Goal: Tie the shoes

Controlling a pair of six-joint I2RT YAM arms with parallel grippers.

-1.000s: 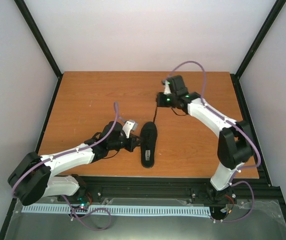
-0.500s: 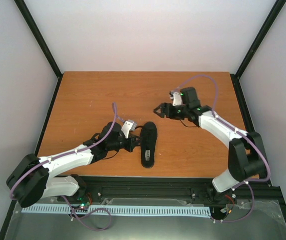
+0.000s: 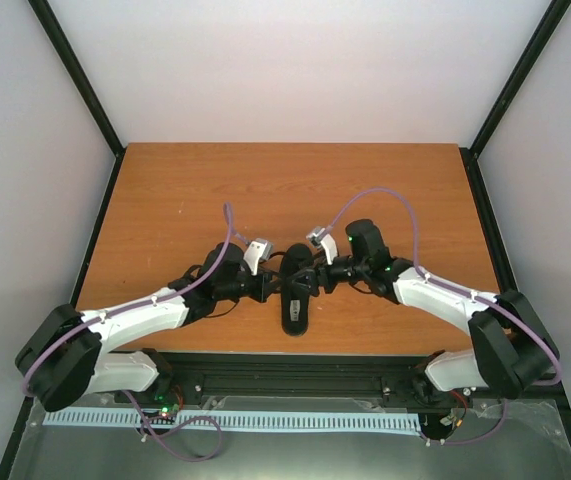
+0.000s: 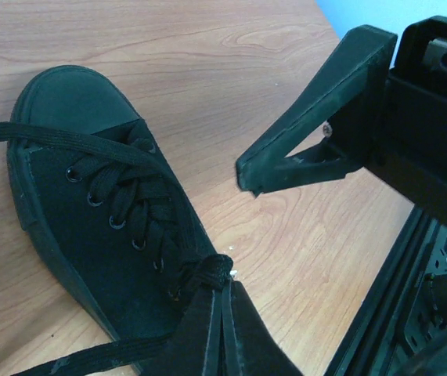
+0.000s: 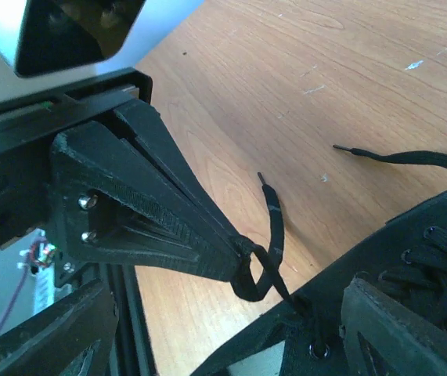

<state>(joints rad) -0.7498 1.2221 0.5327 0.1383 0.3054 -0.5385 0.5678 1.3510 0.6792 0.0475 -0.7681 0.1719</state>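
The black shoe (image 3: 296,296) lies near the table's front edge, toe toward the back. My left gripper (image 3: 268,288) sits at its left side, shut on a loop of black lace (image 4: 211,270) close to the top eyelets. That same pinched loop (image 5: 256,270) shows in the right wrist view, with a free lace end (image 5: 271,205) lying on the wood. My right gripper (image 3: 314,283) stands open at the shoe's right side, its fingers (image 5: 399,333) wide apart over the shoe's opening (image 5: 380,258), holding nothing. A second lace (image 5: 399,160) trails off toward the back.
The wooden table (image 3: 215,190) is bordered by a black frame rail (image 3: 295,362) just in front of the shoe. The two grippers are close together over the shoe. White enclosure walls rise beyond the black corner posts at the back.
My right arm has swung from the back of the table down to the shoe. Its gripper has opened and let go of the lace it held stretched. My left gripper has stayed put.
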